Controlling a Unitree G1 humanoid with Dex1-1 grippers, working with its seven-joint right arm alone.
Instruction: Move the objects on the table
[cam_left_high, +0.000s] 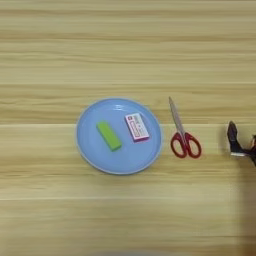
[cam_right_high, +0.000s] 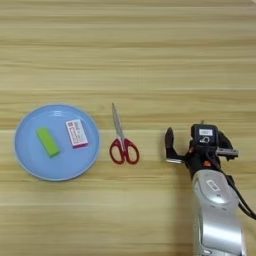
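Note:
A lime-green block (cam_left_high: 108, 135) and a flat white box with a red-pink label (cam_left_high: 136, 127) lie side by side on a blue plate (cam_left_high: 95, 152) in the middle of the tan wooden table (cam_left_high: 125, 50). The same block (cam_right_high: 47, 141) and box (cam_right_high: 76, 133) show at the left of the right eye view. My right gripper (cam_right_high: 197, 147) hovers over the table well to the right of the plate, beyond the scissors, open and holding nothing. One of its black fingers (cam_right_high: 170, 143) points away from me, and the silver forearm (cam_right_high: 216, 210) comes in from the bottom edge.
Red-handled scissors (cam_right_high: 120, 142) lie between the plate and the gripper, blades pointing to the far side. Bare wood stretches across the far half of the table and along the near edge.

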